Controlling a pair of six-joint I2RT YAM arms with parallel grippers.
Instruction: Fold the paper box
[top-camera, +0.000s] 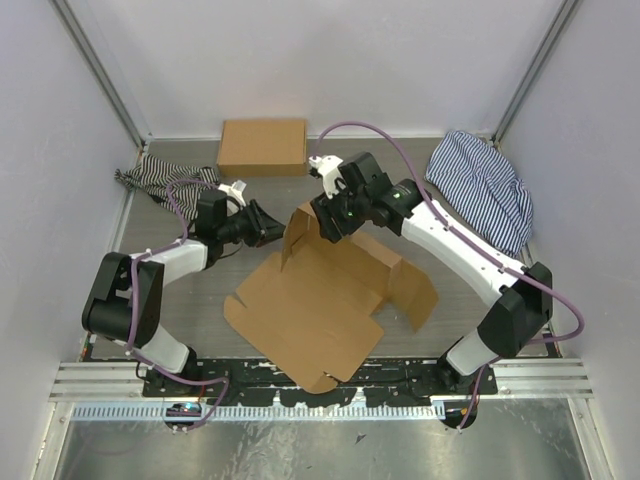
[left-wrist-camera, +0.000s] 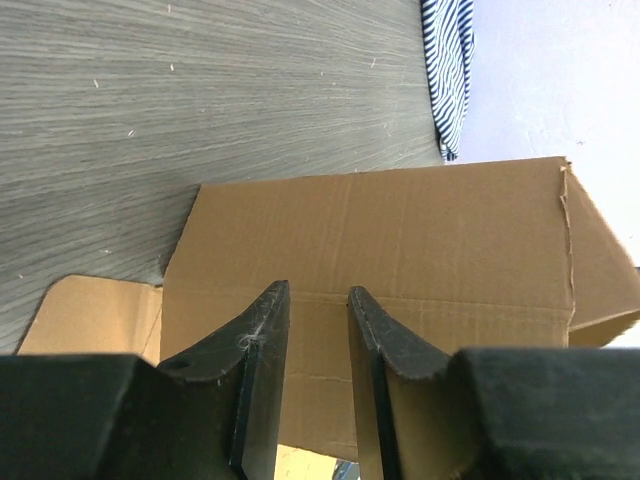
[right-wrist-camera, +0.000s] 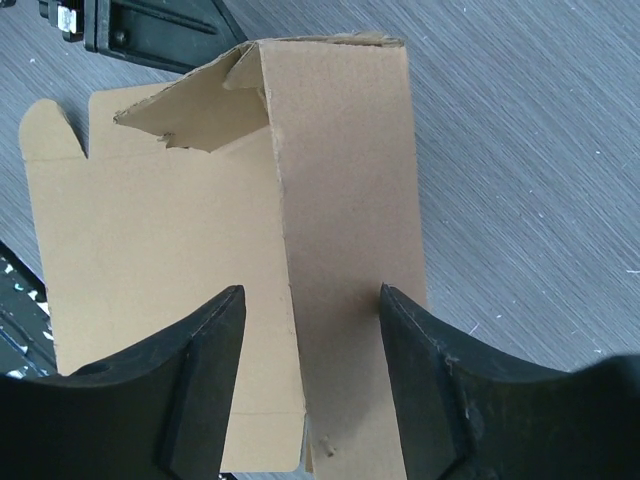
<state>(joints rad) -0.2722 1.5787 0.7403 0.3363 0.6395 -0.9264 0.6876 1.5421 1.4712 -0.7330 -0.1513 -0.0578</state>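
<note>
Nearest the lens, the left arm (top-camera: 130, 300) and the right arm (top-camera: 500, 310) rise from their bases at the near edge of the tabletop (top-camera: 405, 345) and lean inward over its grey wood-grain surface. The paper box (top-camera: 310, 310) lies around the middle of the tabletop, reaching toward the near edge. It is a mostly flat brown sheet turned at an angle, with an upright panel (top-camera: 300, 225) folded up at its far end and its right side tilted up.

A blue-and-white striped cloth (top-camera: 485, 190) is heaped in the far right corner. A closed cardboard box (top-camera: 262, 147) sits at the far edge, left of centre, well apart from the sheet. A smaller dark cloth (top-camera: 160, 180) lies in the far left corner.

The right pincer (right-wrist-camera: 310, 295) hangs over the upright panel with its fingers spread wide, holding nothing. The left pincer (left-wrist-camera: 318, 292) points at that panel from the left. Its jaws are narrowly parted with nothing between them, and contact with the panel cannot be told.
</note>
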